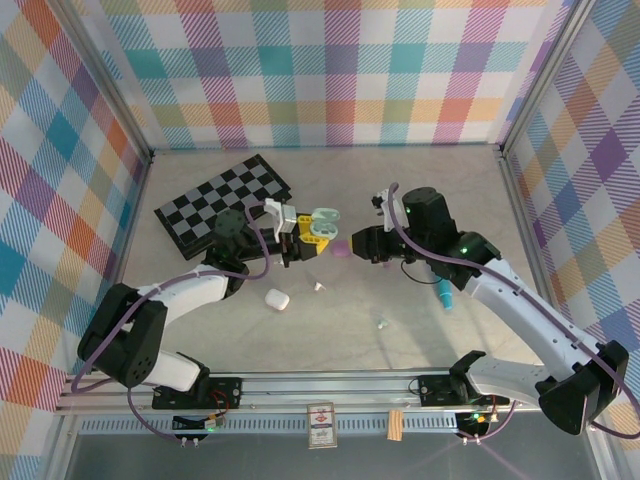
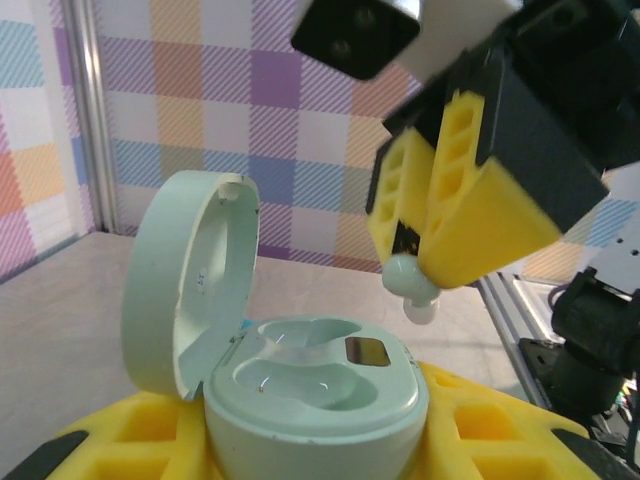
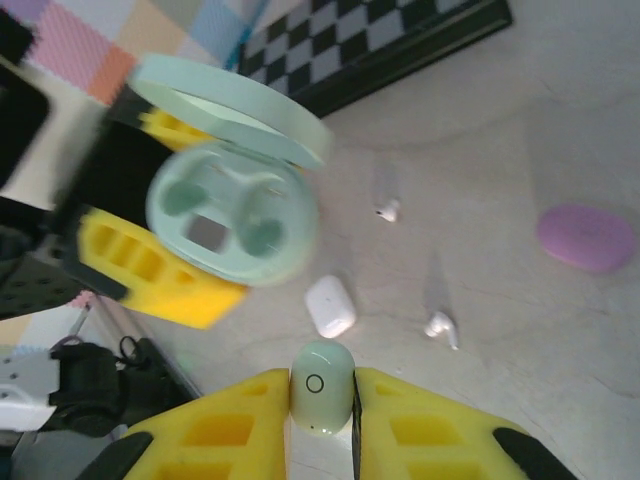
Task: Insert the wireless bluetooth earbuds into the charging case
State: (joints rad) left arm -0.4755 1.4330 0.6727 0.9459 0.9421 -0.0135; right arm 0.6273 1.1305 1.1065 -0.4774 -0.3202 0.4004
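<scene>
Mint earbud (image 3: 322,388) is pinched at its rounded body between the yellow pads of the right hand (image 3: 322,405). It hangs just above the open mint case (image 2: 310,385), which the left hand (image 2: 310,447) clamps from both sides. The bud looks light, hard and slick, likely to twist or pop free, so a gentle squeeze across the body suits it. White earbuds (image 3: 440,325) lie loose on the tabletop (image 3: 500,150).

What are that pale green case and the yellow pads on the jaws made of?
Mint charging case: looks like smooth hard plastic, with a satin sheen and soft highlights on its rim. Yellow pads: probably matte plastic or firm rubber; dull surface with moulded rectangular pockets, hard to say which.
</scene>
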